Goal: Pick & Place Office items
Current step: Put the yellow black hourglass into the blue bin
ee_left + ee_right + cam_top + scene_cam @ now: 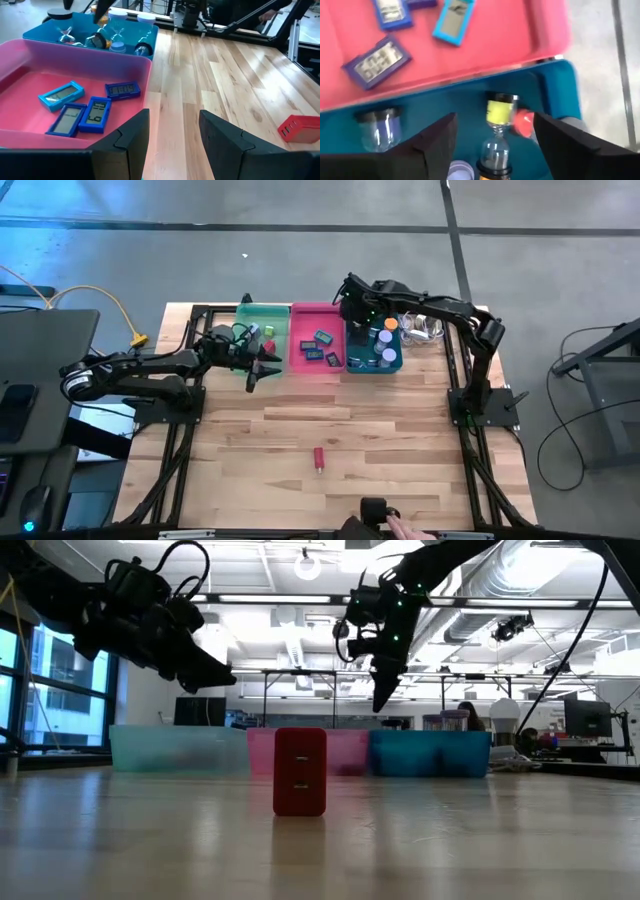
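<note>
A red block (319,458) stands alone on the wooden table toward its near side; it also shows in the low view (300,770) and the left wrist view (300,127). Several blue digital timers lie in the pink tray (318,360). Small hourglass-shaped cylinders (496,131) stand in the teal tray (352,366). My left gripper (262,367) is open and empty, raised over the near edge of the green and pink trays (172,135). My right gripper (353,312) is open and empty, above the teal tray's left side (495,137).
The green tray (280,312) at the far left holds a few small coloured items. The three trays stand side by side along the table's far side. A white thing with cables (425,328) lies right of the teal tray. A person's hand (405,528) shows at the near edge.
</note>
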Controlling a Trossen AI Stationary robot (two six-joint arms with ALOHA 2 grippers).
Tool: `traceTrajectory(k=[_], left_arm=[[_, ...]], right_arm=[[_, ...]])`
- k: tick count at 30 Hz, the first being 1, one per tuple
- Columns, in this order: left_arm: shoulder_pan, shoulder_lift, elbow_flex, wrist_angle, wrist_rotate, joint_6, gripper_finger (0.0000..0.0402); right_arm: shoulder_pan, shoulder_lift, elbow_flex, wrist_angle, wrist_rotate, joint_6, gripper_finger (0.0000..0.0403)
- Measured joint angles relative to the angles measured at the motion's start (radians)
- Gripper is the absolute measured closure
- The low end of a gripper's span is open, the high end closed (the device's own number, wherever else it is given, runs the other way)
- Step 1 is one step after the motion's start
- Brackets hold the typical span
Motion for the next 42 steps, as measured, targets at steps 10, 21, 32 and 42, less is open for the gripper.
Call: traceTrajectory(k=[10, 21, 32, 42], left_arm=[[0.000, 0.000, 0.000, -0.052, 0.000, 0.039, 0.0236], [0.000, 0.000, -0.001, -0.050, 0.000, 0.043, 0.0236], [0.000, 0.000, -0.001, -0.049, -0.001, 0.043, 0.0236], [0.000, 0.000, -0.001, -0.049, -0.001, 0.043, 0.0236]], right_arm=[[0.005, 0.002, -0.082, 0.132, -0.015, -0.167, 0.0158], [-0.011, 0.056, -0.082, 0.133, -0.004, -0.157, 0.0159], [-0.017, 0.138, -0.082, 0.149, 0.084, -0.158, 0.0160], [-0.017, 0.150, -0.082, 0.176, 0.138, -0.210, 0.0160]])
